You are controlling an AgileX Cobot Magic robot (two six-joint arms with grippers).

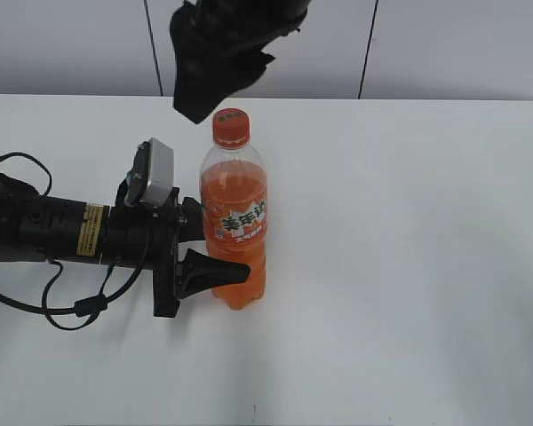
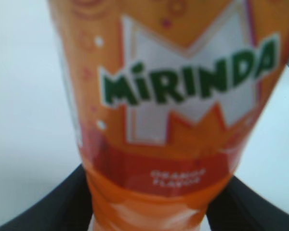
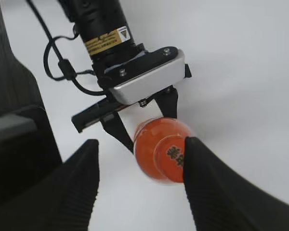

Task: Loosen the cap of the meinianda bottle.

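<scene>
Outside, the bottle [image 1: 235, 213] stood upright mid-table, the left gripper [image 1: 215, 253] clamped round its lower body; the right gripper [image 1: 215, 62] hung just above and left of the cap [image 1: 231, 126].

Left wrist: label close, held.

Right wrist: its fingers [image 3: 79, 180] stood apart, cap [image 3: 170, 154] below between them. Judged next: descend, close, twist.

"MIRINDA" and "ORANGE FLAVOUR" — on the meinianda bottle [image 2: 173, 120] label — Chinese characters besides
</scene>
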